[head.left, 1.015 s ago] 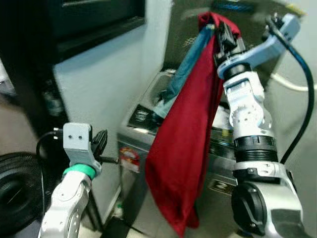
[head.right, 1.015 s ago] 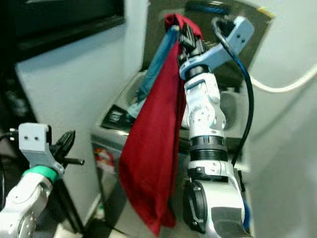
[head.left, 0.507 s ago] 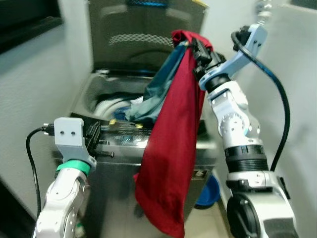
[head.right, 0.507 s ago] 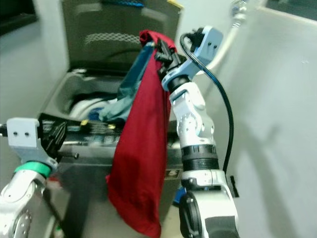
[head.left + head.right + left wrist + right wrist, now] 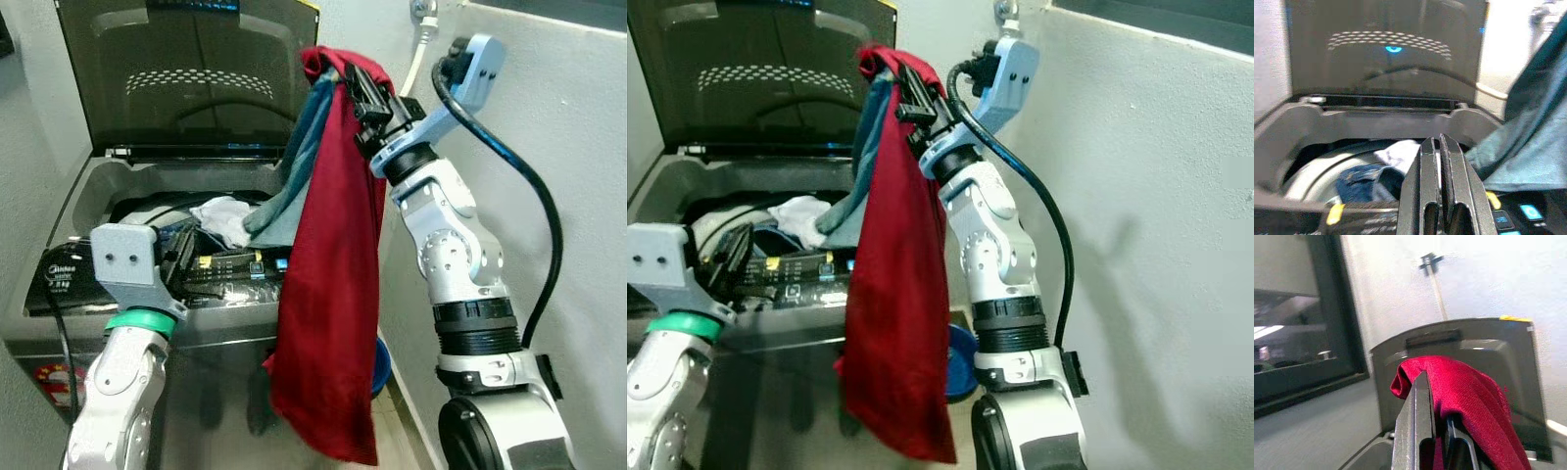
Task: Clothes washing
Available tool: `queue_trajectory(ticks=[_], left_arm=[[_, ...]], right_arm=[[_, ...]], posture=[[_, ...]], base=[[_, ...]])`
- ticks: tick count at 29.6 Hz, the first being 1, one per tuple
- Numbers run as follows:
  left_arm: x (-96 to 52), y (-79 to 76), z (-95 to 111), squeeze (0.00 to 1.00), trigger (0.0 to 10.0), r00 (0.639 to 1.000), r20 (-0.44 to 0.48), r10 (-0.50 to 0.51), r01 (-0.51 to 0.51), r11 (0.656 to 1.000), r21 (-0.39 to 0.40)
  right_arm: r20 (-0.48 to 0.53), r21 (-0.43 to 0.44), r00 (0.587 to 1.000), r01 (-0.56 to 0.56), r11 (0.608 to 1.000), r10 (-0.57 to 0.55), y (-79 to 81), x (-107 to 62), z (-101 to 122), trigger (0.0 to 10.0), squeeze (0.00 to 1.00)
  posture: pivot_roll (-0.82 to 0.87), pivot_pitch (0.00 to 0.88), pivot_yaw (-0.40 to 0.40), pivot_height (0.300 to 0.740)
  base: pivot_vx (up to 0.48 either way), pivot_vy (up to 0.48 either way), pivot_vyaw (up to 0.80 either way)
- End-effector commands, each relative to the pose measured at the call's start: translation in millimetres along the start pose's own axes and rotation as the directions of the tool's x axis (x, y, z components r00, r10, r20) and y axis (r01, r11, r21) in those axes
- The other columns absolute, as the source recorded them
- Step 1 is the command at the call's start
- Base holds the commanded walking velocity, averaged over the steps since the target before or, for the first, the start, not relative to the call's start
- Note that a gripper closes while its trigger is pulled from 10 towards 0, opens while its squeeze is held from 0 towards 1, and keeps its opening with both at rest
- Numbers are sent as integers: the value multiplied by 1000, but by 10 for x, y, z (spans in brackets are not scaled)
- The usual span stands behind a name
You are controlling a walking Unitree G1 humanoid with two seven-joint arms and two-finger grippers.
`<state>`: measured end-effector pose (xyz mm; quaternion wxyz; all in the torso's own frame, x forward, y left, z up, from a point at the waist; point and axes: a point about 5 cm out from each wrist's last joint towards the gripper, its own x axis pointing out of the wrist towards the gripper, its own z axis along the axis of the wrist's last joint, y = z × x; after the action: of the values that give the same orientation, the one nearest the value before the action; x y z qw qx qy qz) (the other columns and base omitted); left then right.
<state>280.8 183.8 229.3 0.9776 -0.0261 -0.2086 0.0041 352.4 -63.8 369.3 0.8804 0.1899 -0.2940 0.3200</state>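
Observation:
A top-loading washing machine [image 5: 59, 294] stands with its dark lid [image 5: 186, 78] raised; white and blue clothes [image 5: 220, 215] lie in its drum. My right gripper [image 5: 355, 86] is held high over the machine's right side, shut on a long red garment [image 5: 328, 294] bunched with a teal one [image 5: 299, 166]. The red cloth hangs down past the machine's front, and the teal one trails into the drum. In the right wrist view the red garment [image 5: 1464, 391] folds over the fingers. My left gripper [image 5: 1436, 196] is shut and empty, hovering at the control panel [image 5: 235, 266].
A white wall [image 5: 549, 147] stands close on the right, with a tap and hose [image 5: 423, 29] near the lid. A blue basin [image 5: 382, 362] sits on the floor beside the machine. A grey wall runs along the left.
The camera has swung right and closer, bringing the open drum into view. My right gripper keeps the red and teal clothes raised; the left gripper now sits over the control panel.

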Motion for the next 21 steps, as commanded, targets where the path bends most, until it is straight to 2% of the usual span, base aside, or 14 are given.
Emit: queue_trajectory(ticks=[1, 6, 19, 21], left_arm=[[-22, -2, 22, 0, 10000, 1000, 17, 3, -3, 1000, -27], [-49, -6, 7, 0, 10000, 1000, 6, 2, -1, 999, -45], [-62, -16, 17, 0, 10000, 1000, 20, 8, -6, 998, -64], [-70, -16, 19, 0, 10000, 1000, 21, 4, -3, 998, -68]], right_arm=[[29, -16, 999, -18, 1000, 19, 33, 25, 85, 10000, 0], [29, -14, 999, -25, 1000, 26, 56, 15, 96, 10000, 0], [23, -18, 999, -32, 999, 32, 82, 0, 102, 10000, 0], [24, -19, 999, -31, 999, 31, 86, -3, 103, 10000, 0]], posture=[[53, 0, -36, 740], [53, 0, -42, 740], [51, 0, -48, 740], [50, 0, -48, 740]], base=[[412, 0, 0], [317, 0, 0], [0, 0, 0], [0, 388, 0]])
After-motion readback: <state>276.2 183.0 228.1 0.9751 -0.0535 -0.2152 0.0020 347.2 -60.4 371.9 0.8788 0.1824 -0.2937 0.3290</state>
